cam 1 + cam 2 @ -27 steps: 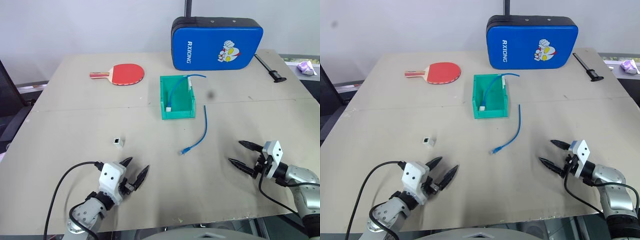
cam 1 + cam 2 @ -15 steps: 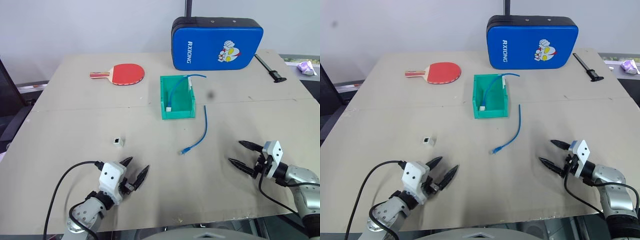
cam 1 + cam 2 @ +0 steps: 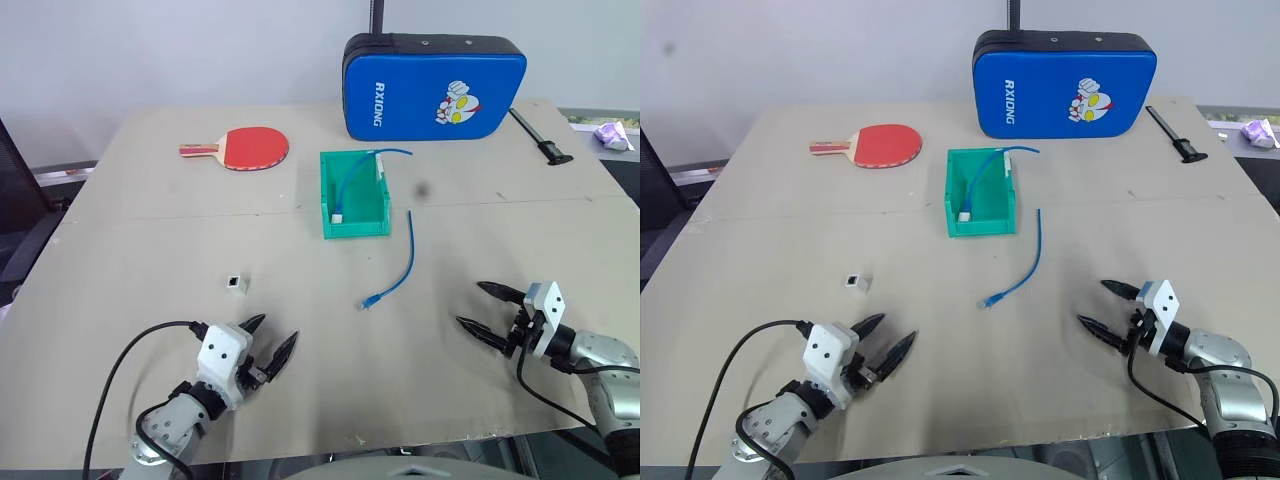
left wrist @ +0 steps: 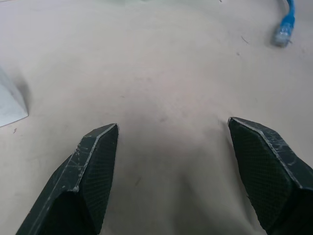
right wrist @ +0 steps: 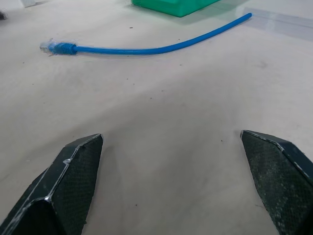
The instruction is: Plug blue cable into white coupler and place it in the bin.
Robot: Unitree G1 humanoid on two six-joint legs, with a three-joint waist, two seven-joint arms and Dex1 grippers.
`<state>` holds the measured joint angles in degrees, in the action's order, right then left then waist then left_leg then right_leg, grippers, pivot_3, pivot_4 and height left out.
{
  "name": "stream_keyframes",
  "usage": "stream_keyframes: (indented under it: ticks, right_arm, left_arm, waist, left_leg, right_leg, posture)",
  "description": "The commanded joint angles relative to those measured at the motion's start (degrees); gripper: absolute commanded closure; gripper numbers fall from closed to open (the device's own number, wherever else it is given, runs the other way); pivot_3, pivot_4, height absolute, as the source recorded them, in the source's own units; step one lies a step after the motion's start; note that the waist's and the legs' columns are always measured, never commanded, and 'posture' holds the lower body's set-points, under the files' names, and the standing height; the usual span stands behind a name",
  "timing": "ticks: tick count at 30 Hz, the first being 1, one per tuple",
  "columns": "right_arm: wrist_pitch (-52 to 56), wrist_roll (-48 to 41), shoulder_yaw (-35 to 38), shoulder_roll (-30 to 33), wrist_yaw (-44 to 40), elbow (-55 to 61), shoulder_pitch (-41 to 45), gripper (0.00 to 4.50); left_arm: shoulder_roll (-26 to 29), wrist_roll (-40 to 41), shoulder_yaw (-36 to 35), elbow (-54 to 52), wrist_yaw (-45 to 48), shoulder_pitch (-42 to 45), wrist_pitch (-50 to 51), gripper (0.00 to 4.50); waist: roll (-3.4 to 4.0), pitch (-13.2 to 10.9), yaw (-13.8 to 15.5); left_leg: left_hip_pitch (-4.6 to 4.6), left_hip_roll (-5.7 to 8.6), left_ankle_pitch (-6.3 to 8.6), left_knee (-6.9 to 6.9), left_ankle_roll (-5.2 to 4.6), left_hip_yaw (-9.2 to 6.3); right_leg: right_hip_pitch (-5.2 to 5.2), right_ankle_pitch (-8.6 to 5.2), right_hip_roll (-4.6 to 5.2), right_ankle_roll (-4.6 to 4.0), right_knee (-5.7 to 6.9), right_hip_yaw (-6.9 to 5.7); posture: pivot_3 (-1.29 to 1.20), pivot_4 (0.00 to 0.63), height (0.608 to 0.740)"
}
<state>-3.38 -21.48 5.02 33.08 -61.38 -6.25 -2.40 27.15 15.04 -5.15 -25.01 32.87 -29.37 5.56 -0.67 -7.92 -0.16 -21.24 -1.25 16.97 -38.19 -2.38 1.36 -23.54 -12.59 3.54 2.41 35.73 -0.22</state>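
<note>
The left gripper (image 3: 268, 345) hangs low over the near edge of the table (image 3: 130, 260), fingers spread and empty. Just ahead of it sits the white coupler (image 3: 236, 283), a tiny hard block that looks light enough to skid or tip at a nudge; I'd pinch it across its flat sides, socket left clear. Far back lies a red paddle (image 3: 255, 147), well out of the way. In the middle stands the bin (image 3: 352, 196), already holding another blue cable with its own white block (not the one wanted). The blue cable (image 3: 402, 262) lies loose just right of the bin, its plug end (image 3: 369, 300) pointing toward the near edge; it is thin and limp, so best taken right behind the plug. Behind stands a blue case (image 3: 434, 86). The right gripper (image 3: 487, 310) waits wide open, well to the right of the plug, nothing between them.
</note>
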Motion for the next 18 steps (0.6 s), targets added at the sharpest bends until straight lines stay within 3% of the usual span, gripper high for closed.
stream_keyframes:
  ticks: [1,6,10,18]
  right_arm:
    - [8.39,-0.60,-4.55,1.07,-0.14,8.37,3.38,0.06]
    - [15.26,4.52,-13.65,2.23,-1.31,13.32,12.00,0.06]
    - [14.64,7.77,-18.91,0.12,-2.69,10.01,21.33,0.06]
    - [15.77,14.36,-26.30,-2.06,-4.95,2.41,31.41,0.06]
  left_arm:
    - [5.87,4.12,-2.37,-3.92,6.55,0.43,3.27,0.81]
    - [17.02,11.47,-7.98,-7.35,17.90,2.33,6.82,0.81]
    - [23.00,17.07,-13.05,-9.18,22.56,6.07,10.55,0.81]
    - [28.44,20.36,-18.51,-10.88,27.35,9.48,14.88,0.81]
  waist:
    - [-0.06,-0.26,-0.40]
    - [-0.11,-0.49,-0.37]
    - [-0.19,-0.67,-0.26]
    - [-0.21,-0.79,-0.28]
  left_leg:
    - [-0.02,-0.02,0.00,0.00,0.00,0.00]
    - [-0.44,-0.04,-0.02,-0.14,0.01,-0.14]
    - [-0.55,-0.02,-0.02,-0.16,0.02,-0.15]
    - [-0.66,0.01,-0.08,-0.15,0.15,-0.13]
  right_leg:
    - [-0.02,0.00,-0.04,0.00,0.03,0.00]
    - [-0.37,0.04,-0.27,-0.06,0.11,-0.14]
    - [-0.42,0.04,-0.27,-0.06,0.05,-0.15]
    - [-0.43,0.05,-0.26,-0.04,-0.05,-0.21]
  posture:
    - [0.00,0.150,0.728]
    - [0.00,0.150,0.728]
    - [0.00,0.150,0.728]
    - [0.00,0.150,0.728]
